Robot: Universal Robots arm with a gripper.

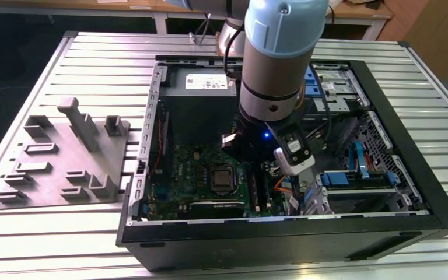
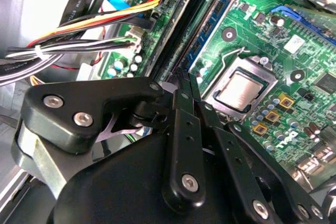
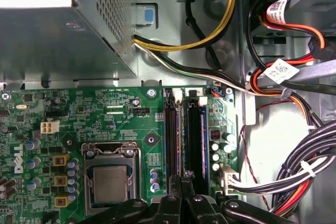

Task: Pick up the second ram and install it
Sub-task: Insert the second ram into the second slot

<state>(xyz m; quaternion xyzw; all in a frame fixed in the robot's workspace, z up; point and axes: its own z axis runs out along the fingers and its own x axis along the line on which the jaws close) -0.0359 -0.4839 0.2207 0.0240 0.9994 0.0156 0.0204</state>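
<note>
In the exterior view the gripper [image 1: 265,166] reaches down into the open computer case [image 1: 410,169], over the slots; in the second wrist view its fingers [image 2: 185,85] meet, apparently pinching the second ram [image 2: 181,35] edge-on into a slot; in the first wrist view it stands beside the CPU socket [image 3: 109,182], aligned for seating.

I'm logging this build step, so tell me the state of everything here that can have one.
Computer case: lying on its side, side panel off, open.
Processor: seated in its socket, no cooler on it.
Memory stick: standing seated in a slot.
Slot beside it: too dark to tell whether it is filled.
Gripper: low over the memory slots, at that dark slot's end.
</note>
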